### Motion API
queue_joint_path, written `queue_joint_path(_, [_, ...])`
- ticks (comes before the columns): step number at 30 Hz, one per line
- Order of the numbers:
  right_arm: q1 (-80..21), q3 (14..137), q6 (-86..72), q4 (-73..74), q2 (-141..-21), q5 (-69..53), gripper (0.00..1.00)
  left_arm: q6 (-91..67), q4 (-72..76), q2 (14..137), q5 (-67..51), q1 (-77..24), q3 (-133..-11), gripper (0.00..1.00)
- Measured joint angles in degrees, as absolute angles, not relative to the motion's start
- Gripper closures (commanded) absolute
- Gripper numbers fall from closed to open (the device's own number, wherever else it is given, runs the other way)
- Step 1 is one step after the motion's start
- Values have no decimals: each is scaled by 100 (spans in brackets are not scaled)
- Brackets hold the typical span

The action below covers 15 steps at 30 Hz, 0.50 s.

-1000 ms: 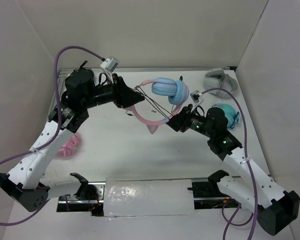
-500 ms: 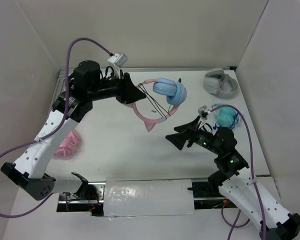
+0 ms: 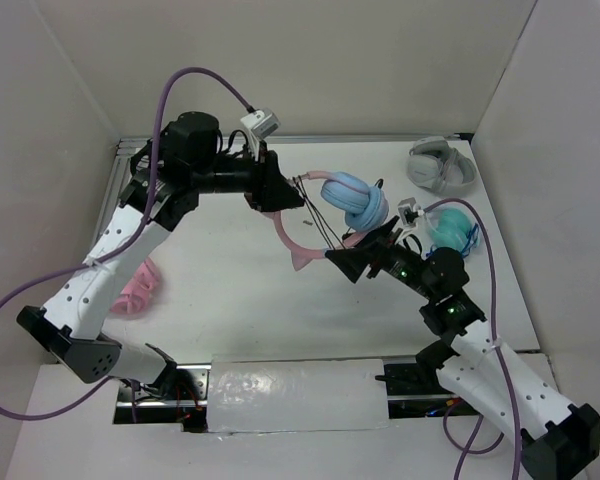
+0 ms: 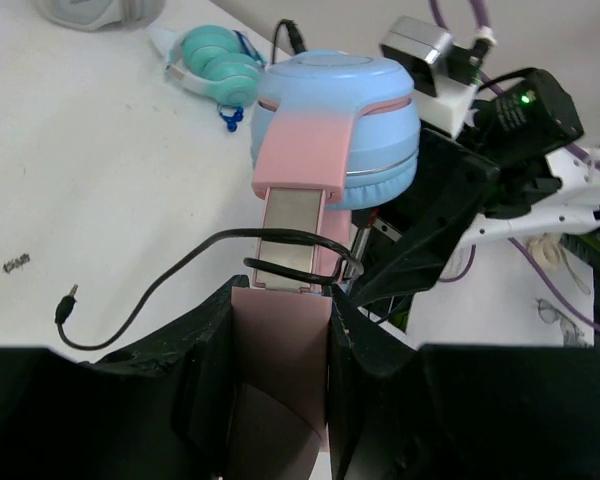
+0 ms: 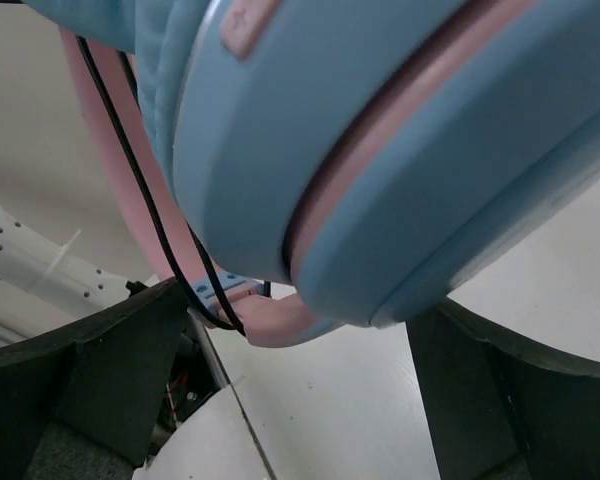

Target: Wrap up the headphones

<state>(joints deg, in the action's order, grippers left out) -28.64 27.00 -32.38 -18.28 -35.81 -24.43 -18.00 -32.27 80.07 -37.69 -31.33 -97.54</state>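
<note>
The headphones have a pink headband (image 3: 283,226), light blue ear cups (image 3: 356,200) and a thin dark cable (image 3: 318,215). My left gripper (image 3: 280,190) is shut on the headband (image 4: 280,340) and holds the headphones above the table. In the left wrist view the cable (image 4: 290,240) loops round the headband slider, and its plug end (image 4: 68,298) hangs loose. My right gripper (image 3: 345,262) is open just below the ear cups. In the right wrist view an ear cup (image 5: 380,130) fills the frame close above the wide-open jaws (image 5: 300,400), with cable strands (image 5: 140,200) running across the headband (image 5: 110,170).
All-pink headphones (image 3: 138,288) lie at the left beside my left arm. Grey-white headphones (image 3: 442,165) sit at the back right. Teal headphones (image 3: 450,228) lie close behind my right wrist. White walls enclose the table on three sides.
My left arm has carried the headphones to the right. My right gripper drew back from them towards the front, then came forward again under the ear cups.
</note>
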Motion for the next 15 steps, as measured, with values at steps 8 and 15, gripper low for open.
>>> queue_joint_path(8, [-2869,2335,-3430,-2956,-3507,-2440,6,-1507,-3280,8143,-4552,-3144,-10066,100])
queue_joint_path(15, [-2884,2248,-3350,-3474,-3319,-2637,25,-1334,-3363,8554,-5304,-3155,-10479,100])
